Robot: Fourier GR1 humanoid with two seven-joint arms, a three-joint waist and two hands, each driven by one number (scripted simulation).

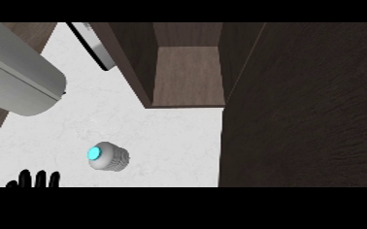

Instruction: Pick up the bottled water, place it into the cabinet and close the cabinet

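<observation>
Your bottled water [108, 156] stands upright on the white worktop [172, 136], pale ribbed body, cyan cap. The dark wooden cabinet [188, 73] beyond it is open.

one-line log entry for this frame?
phase: pre-grasp | bottled water: on counter, not held | cabinet: open | left hand: open, resting lower-left | right hand: not in view

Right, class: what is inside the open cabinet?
Inside the cabinet only bare wooden shelf shows; the bottled water stands outside on the counter. The dark door at right hides anything behind it.
</observation>
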